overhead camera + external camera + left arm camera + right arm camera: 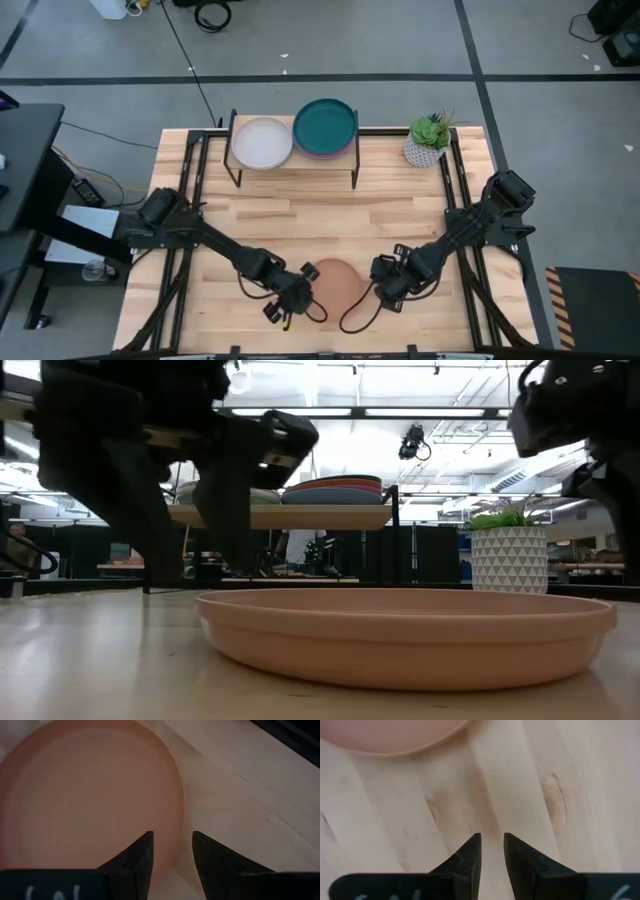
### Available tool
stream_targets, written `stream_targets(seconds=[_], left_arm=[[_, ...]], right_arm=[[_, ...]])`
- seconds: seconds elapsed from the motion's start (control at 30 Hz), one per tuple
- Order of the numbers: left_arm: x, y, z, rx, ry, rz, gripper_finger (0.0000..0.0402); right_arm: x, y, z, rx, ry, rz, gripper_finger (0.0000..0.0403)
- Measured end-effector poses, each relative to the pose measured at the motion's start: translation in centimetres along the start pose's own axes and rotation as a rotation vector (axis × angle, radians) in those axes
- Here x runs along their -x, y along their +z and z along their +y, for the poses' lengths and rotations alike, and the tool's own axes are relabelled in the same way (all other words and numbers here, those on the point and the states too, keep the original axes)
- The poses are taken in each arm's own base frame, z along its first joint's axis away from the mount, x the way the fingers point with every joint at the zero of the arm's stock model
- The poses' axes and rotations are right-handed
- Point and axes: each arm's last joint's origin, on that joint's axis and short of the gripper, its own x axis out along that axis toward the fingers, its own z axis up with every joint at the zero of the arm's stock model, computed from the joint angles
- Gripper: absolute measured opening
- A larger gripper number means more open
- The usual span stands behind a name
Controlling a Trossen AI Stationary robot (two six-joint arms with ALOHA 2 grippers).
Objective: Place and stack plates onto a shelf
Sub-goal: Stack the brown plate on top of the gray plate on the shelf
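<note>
A salmon plate (338,283) (400,635) lies flat on the slatted table near its near edge. My left gripper (303,290) (172,837) is open at the plate's left rim (176,815). One finger stands over the plate's inside and the other over the table outside it. My right gripper (381,285) (492,837) hovers over bare wood just right of the plate (390,735), its fingers a narrow gap apart. The shelf (296,161) (280,517) stands at the far edge. On it are a cream plate (262,142) and a stack with a dark teal plate (325,125) on top.
A potted plant in a white patterned pot (427,143) (508,558) stands right of the shelf at the far edge. A black cable loop (355,315) hangs from my right gripper, by the salmon plate. Bare wood stretches between the salmon plate and the shelf.
</note>
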Motion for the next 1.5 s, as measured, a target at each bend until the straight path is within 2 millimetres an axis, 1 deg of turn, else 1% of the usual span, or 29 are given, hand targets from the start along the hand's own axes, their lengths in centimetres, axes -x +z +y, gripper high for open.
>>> stream_targets(seconds=[0.17, 0.33, 0.43, 0.6, 0.73, 0.8, 0.87, 0.93, 1.03, 1.13, 1.27, 1.37, 1.43, 1.5], left_arm=[[-1.0, -0.8, 0.6, 0.002, -0.051, 0.042, 0.0142], [-1.4, -1.3, 0.6, -0.027, -0.059, 0.077, 0.0138], [-1.4, -1.4, 0.6, -0.051, -0.064, 0.085, 0.0107], [-1.2, -1.8, 1.0, -0.045, -0.067, 0.128, 0.0020], [-0.8, -1.8, 1.0, -0.045, -0.072, 0.145, 0.0015], [0.0, -1.3, 0.9, -0.032, -0.084, 0.173, 0.0014], [1.7, -0.3, 0.9, -0.016, -0.086, 0.198, 0.0014], [4.0, 0.9, 1.1, 0.008, -0.068, 0.223, 0.0014], [8.2, 2.0, 1.2, 0.042, -0.023, 0.240, 0.0014], [13.0, 2.4, 1.8, 0.063, 0.110, 0.220, 0.0014], [18.9, 0.8, 3.6, 0.142, 0.323, 0.231, 0.0014], [22.8, -1.1, 5.8, 0.246, 0.427, 0.213, 0.0014], [24.8, -2.6, 7.5, 0.320, 0.484, 0.222, 0.0014], [26.3, -4.3, 9.0, 0.375, 0.531, 0.251, 0.0014]], right_arm=[[0.1, -0.6, 0.4, -0.002, -0.011, -0.019, 0.0089], [0.2, -0.7, 0.5, -0.002, -0.019, -0.041, 0.0089], [0.2, -0.7, 0.5, -0.003, -0.023, -0.053, 0.0089], [0.2, -0.7, 0.6, -0.003, -0.019, -0.056, 0.0089], [0.2, -0.6, 0.6, -0.004, -0.018, -0.056, 0.0089], [0.2, -0.6, 0.6, -0.004, -0.018, -0.057, 0.0089], [0.2, -0.7, 0.6, -0.008, -0.019, -0.056, 0.0089], [0.2, -0.8, 0.7, -0.008, -0.019, -0.055, 0.0089], [0.2, -1.0, 0.8, -0.013, -0.025, -0.069, 0.0089], [0.3, -1.2, 0.9, -0.016, -0.034, -0.098, 0.0089], [0.3, -1.1, 1.0, -0.032, -0.043, -0.140, 0.0089], [0.3, -0.9, 1.1, -0.036, -0.030, -0.156, 0.0089], [0.3, -0.8, 1.2, -0.040, -0.017, -0.164, 0.0089], [0.3, -0.7, 1.3, -0.043, -0.007, -0.175, 0.0089]])
